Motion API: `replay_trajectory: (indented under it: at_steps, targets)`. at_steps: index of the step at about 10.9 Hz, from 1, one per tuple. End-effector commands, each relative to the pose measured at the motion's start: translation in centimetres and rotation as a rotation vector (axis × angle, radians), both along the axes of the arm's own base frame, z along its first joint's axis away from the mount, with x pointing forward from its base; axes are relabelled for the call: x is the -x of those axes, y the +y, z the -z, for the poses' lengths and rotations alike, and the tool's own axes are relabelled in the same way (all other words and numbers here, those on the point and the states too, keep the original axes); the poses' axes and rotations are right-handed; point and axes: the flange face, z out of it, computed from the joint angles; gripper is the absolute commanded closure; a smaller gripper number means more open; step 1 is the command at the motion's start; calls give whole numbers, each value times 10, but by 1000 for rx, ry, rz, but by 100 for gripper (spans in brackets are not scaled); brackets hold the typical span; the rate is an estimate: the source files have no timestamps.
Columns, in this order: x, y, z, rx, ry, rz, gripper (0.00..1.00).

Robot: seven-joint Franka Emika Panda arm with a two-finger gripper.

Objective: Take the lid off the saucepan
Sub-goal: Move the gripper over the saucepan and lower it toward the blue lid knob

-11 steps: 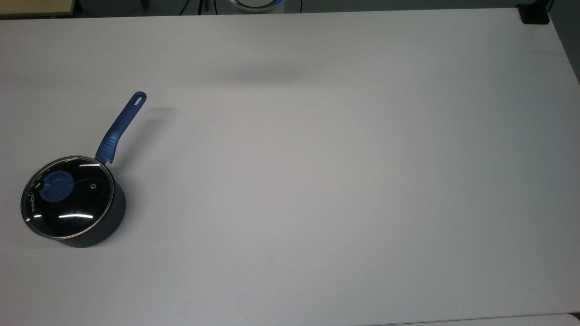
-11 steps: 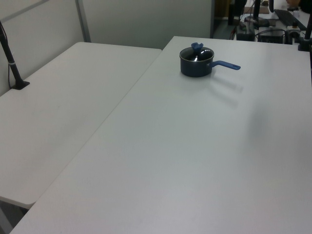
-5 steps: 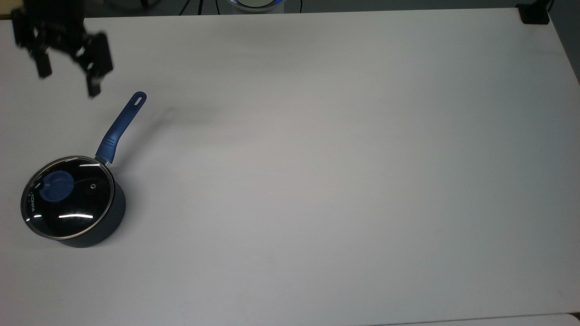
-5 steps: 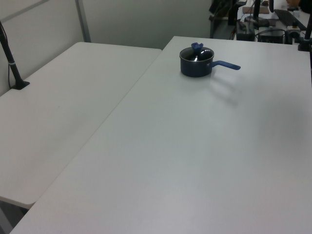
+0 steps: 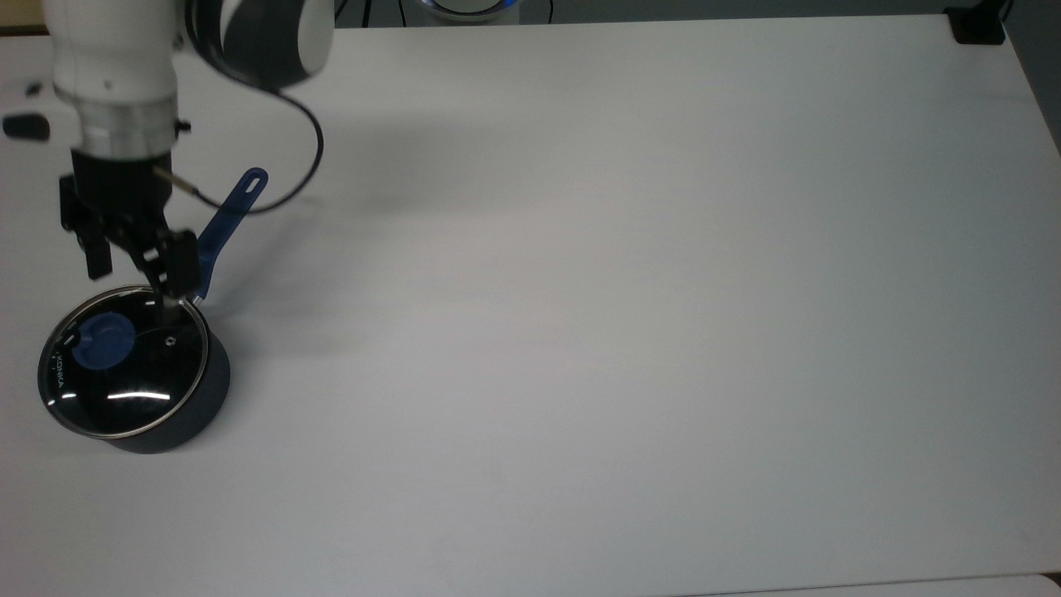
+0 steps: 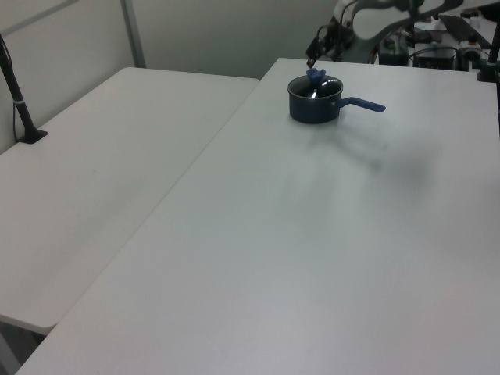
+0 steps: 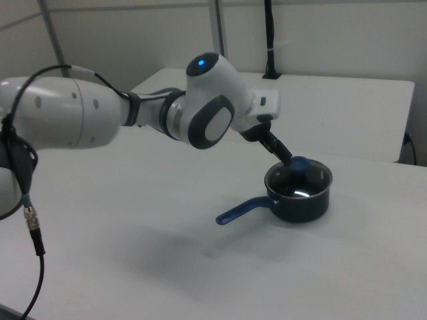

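Lid (image 5: 124, 362) sitting on saucepan (image 5: 186, 410), nothing lifted; I'm holding my hand (image 5: 133, 269) open just above it, knob (image 5: 103, 342) ungrasped, removal all left.

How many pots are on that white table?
1. A single saucepan sits near the top view's left edge, its glass lid on it and its blue handle pointing up-right. The gripper hangs above it.

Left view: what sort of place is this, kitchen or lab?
Likely a lab or office workroom, not a kitchen: plain white tables pushed together, partition walls, equipment at the far edge, one saucepan.
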Motion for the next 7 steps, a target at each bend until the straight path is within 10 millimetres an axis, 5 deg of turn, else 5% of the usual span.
replay_trajectory:
  at_steps: [1, 7]
  targets:
    - [-12, -2, 15, -27, -49, 85, 0]
    - [-19, -10, 39, -53, -147, 201, 0]
